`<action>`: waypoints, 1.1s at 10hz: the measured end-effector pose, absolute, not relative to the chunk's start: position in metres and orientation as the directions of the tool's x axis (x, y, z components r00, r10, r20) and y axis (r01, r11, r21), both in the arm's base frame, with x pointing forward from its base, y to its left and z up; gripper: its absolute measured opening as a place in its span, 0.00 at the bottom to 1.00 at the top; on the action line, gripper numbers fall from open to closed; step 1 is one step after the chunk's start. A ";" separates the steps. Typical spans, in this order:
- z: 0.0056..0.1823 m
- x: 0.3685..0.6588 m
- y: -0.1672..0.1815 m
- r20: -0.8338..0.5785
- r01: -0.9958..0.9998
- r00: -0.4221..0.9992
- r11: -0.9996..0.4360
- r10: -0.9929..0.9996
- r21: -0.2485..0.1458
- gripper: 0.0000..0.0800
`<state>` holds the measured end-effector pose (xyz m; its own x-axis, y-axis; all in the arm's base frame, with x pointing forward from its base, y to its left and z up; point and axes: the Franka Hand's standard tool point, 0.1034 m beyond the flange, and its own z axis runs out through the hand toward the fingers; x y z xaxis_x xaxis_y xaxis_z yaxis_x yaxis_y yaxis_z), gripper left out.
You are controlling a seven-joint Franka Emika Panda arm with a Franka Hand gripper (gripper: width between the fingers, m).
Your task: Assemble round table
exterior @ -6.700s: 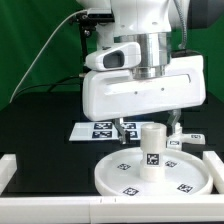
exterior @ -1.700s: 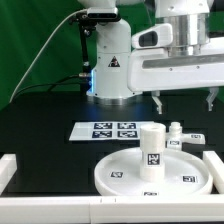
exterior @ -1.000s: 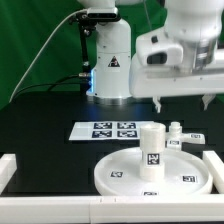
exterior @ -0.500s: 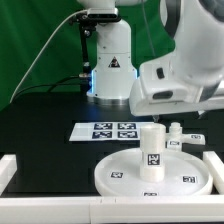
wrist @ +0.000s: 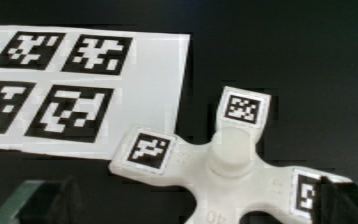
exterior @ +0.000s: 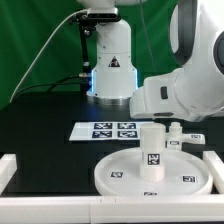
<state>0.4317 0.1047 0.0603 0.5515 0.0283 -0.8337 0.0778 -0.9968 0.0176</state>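
Gripper (wrist: 197,204): jaws spread wide, nothing held, hanging directly over the cross piece (wrist: 220,168). The cross piece lies on the black table (exterior: 40,120) beneath the jaws. Marker board (wrist: 78,80): just beside the cross piece. Round disc (exterior: 130,165), post (exterior: 151,148) standing upright on it: farther out from the gripper.

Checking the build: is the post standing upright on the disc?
Upright: the post stands vertical at the middle of the disc.

Post (exterior: 151,148) upright on disc (exterior: 108,166), cross piece (wrist: 231,168) nearby
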 end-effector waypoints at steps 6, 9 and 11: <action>0.045 0.406 0.128 -0.836 0.020 0.540 -0.991 -0.102 0.134 0.81; 0.035 0.399 0.128 -0.829 0.014 0.548 -0.990 -0.110 0.141 0.81; 0.023 0.386 0.129 -0.835 0.011 0.534 -0.987 -0.131 0.162 0.81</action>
<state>0.3862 0.1295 0.0231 0.5340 -0.1309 -0.8353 0.0113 -0.9867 0.1619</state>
